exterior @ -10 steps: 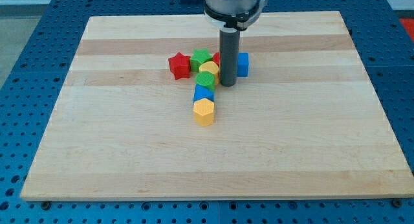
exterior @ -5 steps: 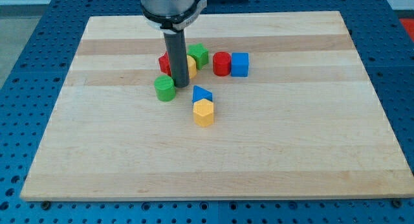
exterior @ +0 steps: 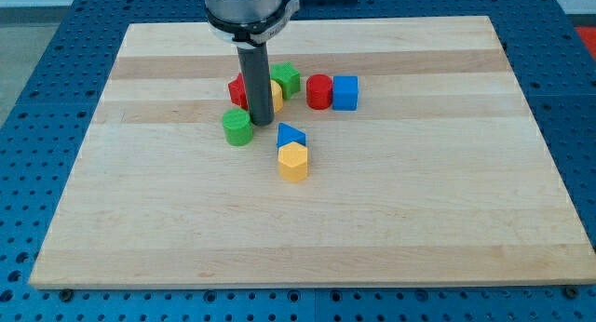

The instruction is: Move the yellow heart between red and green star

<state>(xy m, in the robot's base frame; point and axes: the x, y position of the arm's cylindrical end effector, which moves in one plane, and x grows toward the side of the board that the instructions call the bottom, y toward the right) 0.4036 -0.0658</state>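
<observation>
Rod upright, descending from view's top; my tip (exterior: 261, 124) on board.

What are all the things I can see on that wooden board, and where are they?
Red star: one, red, left of the rod, partly hidden.
Yellow heart: one, yellow, behind the rod, mostly hidden.
Green star: one, green, right of the heart.
Green cylinder: one, green, left of the tip.
Red cylinder: one, red, centre.
Blue cube: one, blue, touching its right.
Blue triangle: one, blue, below the cluster.
Yellow hexagon: one, yellow, lowest.
Board: one, wooden.
My tip: one, dark.

Straight dark grey rod (exterior: 257, 85) under a round silver-and-black flanged mount (exterior: 242, 4).
</observation>
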